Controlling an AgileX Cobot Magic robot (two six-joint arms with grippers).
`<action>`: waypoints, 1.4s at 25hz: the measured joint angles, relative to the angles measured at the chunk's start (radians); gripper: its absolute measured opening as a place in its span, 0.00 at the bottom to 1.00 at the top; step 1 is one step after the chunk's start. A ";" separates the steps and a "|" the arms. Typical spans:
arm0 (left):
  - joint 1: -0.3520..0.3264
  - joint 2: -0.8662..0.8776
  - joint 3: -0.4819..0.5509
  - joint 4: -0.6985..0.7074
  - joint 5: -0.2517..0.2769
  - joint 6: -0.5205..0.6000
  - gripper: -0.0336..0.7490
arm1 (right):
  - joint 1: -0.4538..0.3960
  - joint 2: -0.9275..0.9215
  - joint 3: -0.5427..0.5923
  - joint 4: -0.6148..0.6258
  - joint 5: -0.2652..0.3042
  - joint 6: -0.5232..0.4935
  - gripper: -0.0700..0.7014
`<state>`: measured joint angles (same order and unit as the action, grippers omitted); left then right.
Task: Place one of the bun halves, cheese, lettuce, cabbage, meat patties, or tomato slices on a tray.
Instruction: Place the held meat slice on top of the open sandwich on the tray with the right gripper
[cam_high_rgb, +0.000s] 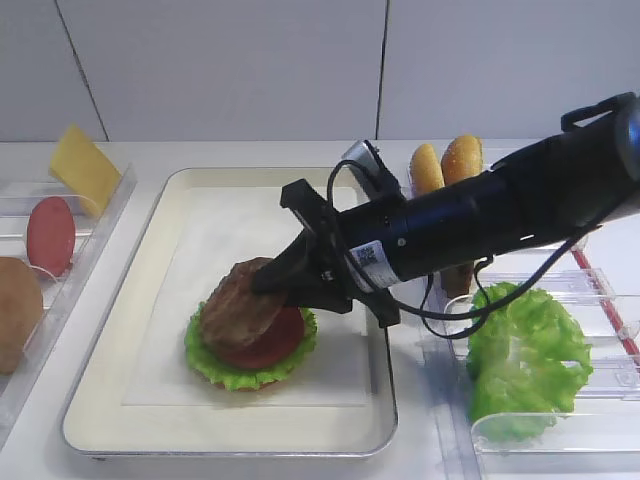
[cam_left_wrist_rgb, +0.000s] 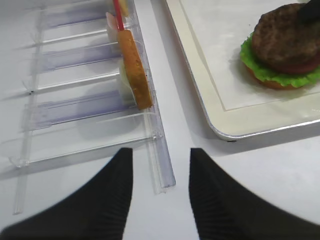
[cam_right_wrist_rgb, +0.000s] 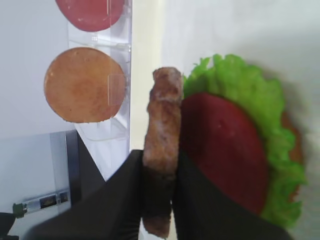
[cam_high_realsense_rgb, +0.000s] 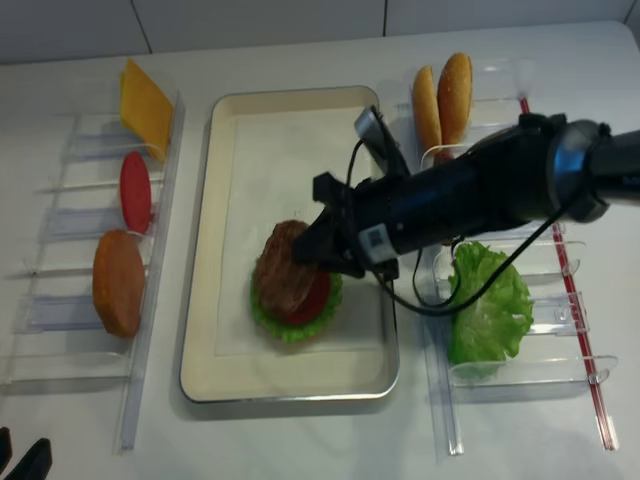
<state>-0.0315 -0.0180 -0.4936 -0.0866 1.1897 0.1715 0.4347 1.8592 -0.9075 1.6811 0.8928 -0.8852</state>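
The right gripper (cam_right_wrist_rgb: 159, 175) has its jaws clenched on one meat patty (cam_right_wrist_rgb: 162, 130), tilted on its edge above the tomato slice (cam_right_wrist_rgb: 225, 150) and lettuce (cam_right_wrist_rgb: 250, 90). This stack lies near the middle of the tray (cam_high_rgb: 110, 400). The placing step is in hand; next, I think, lower, flatten, release. The left gripper (cam_left_wrist_rgb: 160, 200) hovers released over the desk (cam_left_wrist_rgb: 280, 180).
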 joint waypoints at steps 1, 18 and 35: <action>0.000 0.000 0.000 0.000 0.000 0.000 0.37 | -0.010 0.000 0.000 -0.004 0.000 0.005 0.31; 0.000 0.000 0.000 0.000 0.000 0.000 0.37 | -0.025 0.000 0.000 -0.106 -0.009 0.056 0.30; 0.000 0.000 0.000 0.000 0.000 -0.001 0.37 | -0.025 0.000 -0.030 -0.180 0.002 0.115 0.65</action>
<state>-0.0315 -0.0180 -0.4936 -0.0866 1.1897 0.1708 0.4098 1.8592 -0.9376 1.5008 0.8944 -0.7703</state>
